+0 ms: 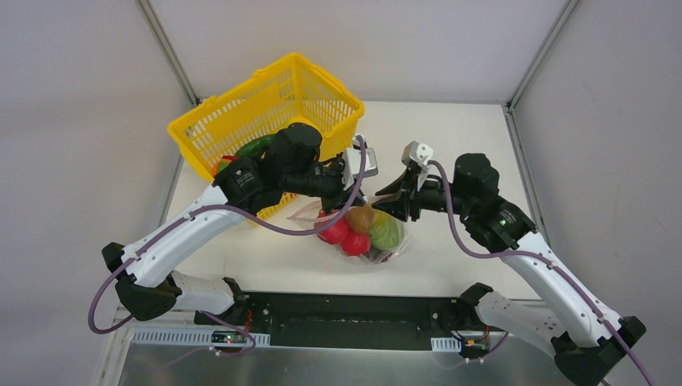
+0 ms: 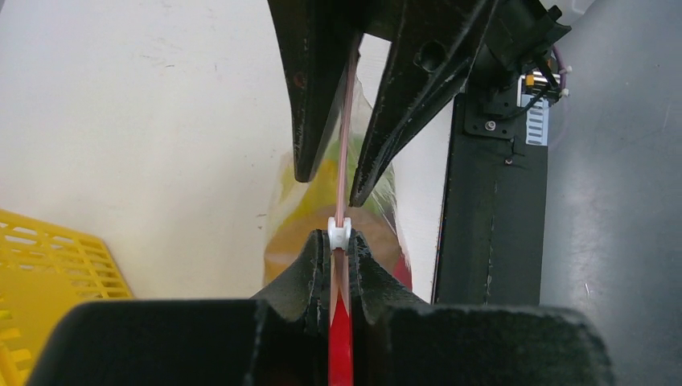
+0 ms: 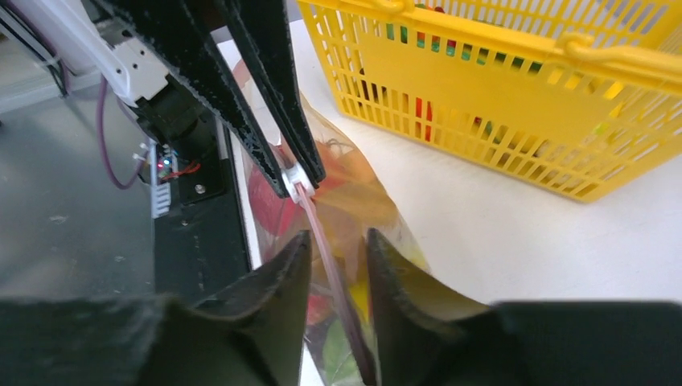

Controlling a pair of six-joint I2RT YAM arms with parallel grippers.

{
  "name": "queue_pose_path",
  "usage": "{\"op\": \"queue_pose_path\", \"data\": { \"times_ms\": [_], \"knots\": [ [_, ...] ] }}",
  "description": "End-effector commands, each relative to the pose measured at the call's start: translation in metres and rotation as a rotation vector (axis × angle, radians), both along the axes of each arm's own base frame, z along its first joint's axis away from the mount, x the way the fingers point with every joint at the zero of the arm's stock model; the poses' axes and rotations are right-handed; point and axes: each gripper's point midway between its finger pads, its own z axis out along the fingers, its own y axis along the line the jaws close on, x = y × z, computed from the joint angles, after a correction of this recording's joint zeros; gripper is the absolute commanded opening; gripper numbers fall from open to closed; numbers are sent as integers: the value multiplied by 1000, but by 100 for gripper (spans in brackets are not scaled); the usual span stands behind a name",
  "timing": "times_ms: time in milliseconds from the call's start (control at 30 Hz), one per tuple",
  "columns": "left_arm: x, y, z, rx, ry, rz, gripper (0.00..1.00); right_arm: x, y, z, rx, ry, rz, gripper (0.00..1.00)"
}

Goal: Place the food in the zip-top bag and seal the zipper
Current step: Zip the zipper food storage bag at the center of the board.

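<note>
The zip-top bag (image 1: 394,251) lies mid-table with food inside: red tomatoes (image 1: 342,235), a green cabbage (image 1: 388,232) and a brown kiwi (image 1: 359,217). Its mouth edge is lifted between both grippers. My left gripper (image 1: 351,186) (image 2: 339,241) is shut on the pink zipper (image 2: 343,161), with a white slider (image 2: 339,232) just past its fingertips. My right gripper (image 1: 388,201) (image 3: 338,241) is open, its jaws standing on either side of the zipper (image 3: 322,233) with a gap. The slider (image 3: 295,178) shows at the left gripper's tips in the right wrist view.
The yellow lattice basket (image 1: 273,104) stands at the back left, close behind the left arm, with a green vegetable (image 1: 256,146) and other pieces inside. The black mounting base (image 1: 346,310) runs along the table's near edge. Grey walls enclose the table.
</note>
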Motion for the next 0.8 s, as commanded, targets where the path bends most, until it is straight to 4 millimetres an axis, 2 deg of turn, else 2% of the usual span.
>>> {"op": "queue_pose_path", "data": {
  "times_ms": [0,67,133,167,400,767],
  "knots": [
    [-1,-2,41,-108,-74,-27,0,5,0,24,45,-73,-11,26],
    [0,-1,40,-104,-80,-24,0,3,1,26,56,-69,-8,17],
    [1,0,39,-101,-81,-18,0,2,1,28,72,-71,-9,2],
    [1,1,38,-99,-81,-12,0,4,1,29,78,-73,-18,0],
    [4,23,20,-60,-102,72,0,30,-20,40,149,-119,-249,0],
    [4,67,-7,2,-111,214,0,40,-44,55,224,-140,-416,0]
  ]
}}
